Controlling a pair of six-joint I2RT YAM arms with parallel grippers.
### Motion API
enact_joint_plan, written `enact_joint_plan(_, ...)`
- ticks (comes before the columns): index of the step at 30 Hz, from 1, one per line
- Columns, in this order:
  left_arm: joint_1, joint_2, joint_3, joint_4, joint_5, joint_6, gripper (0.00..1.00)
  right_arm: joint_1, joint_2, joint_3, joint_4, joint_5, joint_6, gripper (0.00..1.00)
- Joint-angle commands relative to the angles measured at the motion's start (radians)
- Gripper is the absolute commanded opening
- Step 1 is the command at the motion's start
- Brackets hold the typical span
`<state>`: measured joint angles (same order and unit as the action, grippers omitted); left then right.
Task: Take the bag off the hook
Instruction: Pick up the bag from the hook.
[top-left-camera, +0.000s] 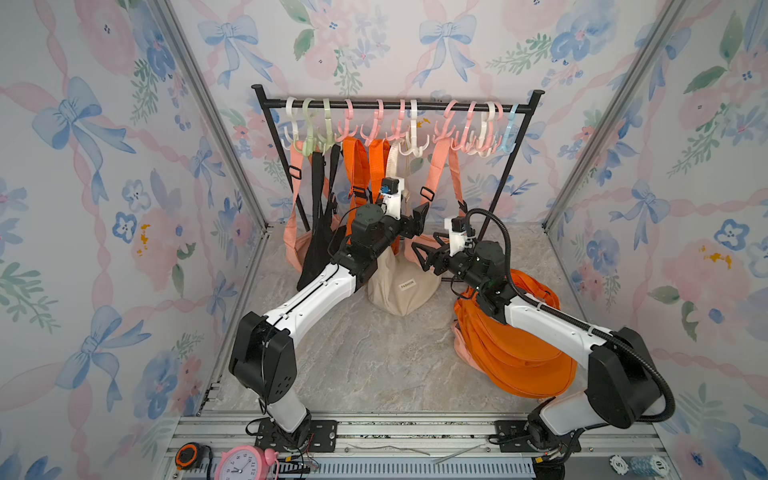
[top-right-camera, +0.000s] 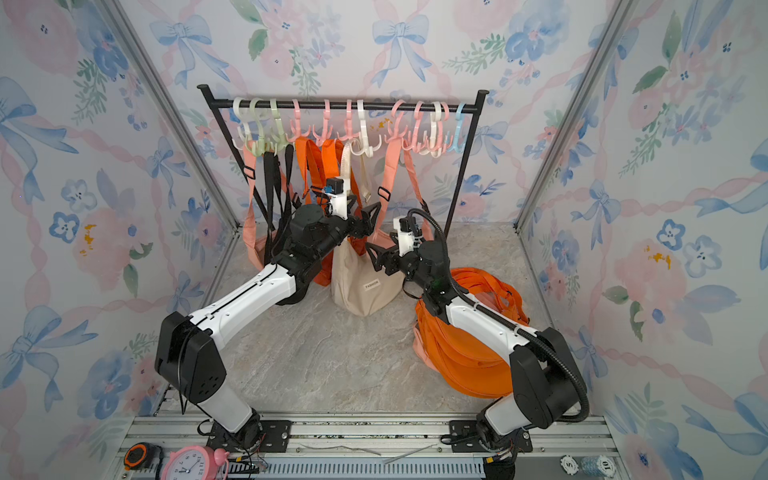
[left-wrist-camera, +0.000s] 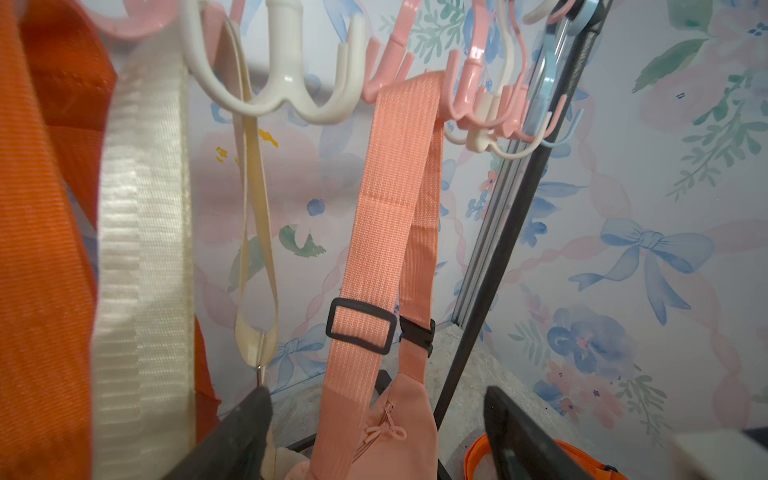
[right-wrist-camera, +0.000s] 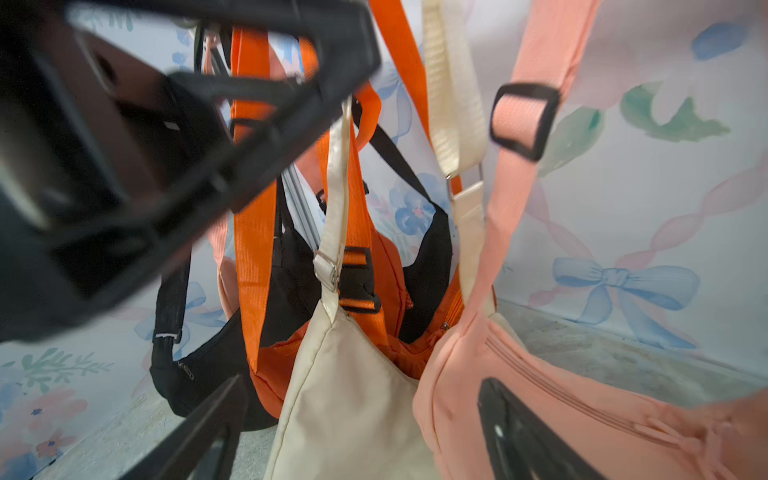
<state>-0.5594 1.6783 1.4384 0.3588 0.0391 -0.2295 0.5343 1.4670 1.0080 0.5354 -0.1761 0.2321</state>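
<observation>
Several bags hang from plastic hooks on a black rack (top-left-camera: 395, 106). A cream bag (top-left-camera: 405, 286) hangs by its strap from a white hook (left-wrist-camera: 286, 95), its base touching the floor. Beside it a pink bag (right-wrist-camera: 540, 395) hangs by its strap (left-wrist-camera: 390, 208) from a pink hook (left-wrist-camera: 390, 62). My left gripper (top-left-camera: 415, 221) is open, raised between these two bags, and in its wrist view the pink strap passes between its fingers untouched. My right gripper (top-left-camera: 424, 255) is open lower down, level with the bag bodies; the cream bag (right-wrist-camera: 345, 395) and pink bag lie between its fingers.
Further left on the rack hang an orange bag (top-left-camera: 357, 166), a black bag (top-left-camera: 318, 249) and another pink bag (top-left-camera: 293, 241). A heap of orange bags (top-left-camera: 511, 353) lies on the floor under my right arm. A pink clock (top-left-camera: 241, 463) and tape measure (top-left-camera: 189, 455) sit on the front rail.
</observation>
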Motion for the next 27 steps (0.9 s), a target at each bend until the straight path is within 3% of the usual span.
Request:
enact_joint_plan(1, -0.006, 0.024, 0.006, -0.007, 0.0, 0.017, 0.81, -0.036, -0.082, -0.029, -0.037, 0.062, 0.003, 0.89)
enact_joint_plan(6, -0.054, 0.062, -0.048, 0.025, -0.062, 0.074, 0.82, -0.11, -0.152, -0.045, -0.09, 0.136, 0.042, 0.89)
enact_joint_plan(14, -0.109, 0.195, 0.027, 0.027, -0.156, 0.085, 0.82, -0.237, -0.175, -0.001, -0.152, 0.161, 0.122, 0.9)
enact_joint_plan(27, -0.122, 0.395, 0.249, 0.029, -0.286, 0.055, 0.82, -0.267, -0.177, 0.008, -0.142, 0.147, 0.117, 0.91)
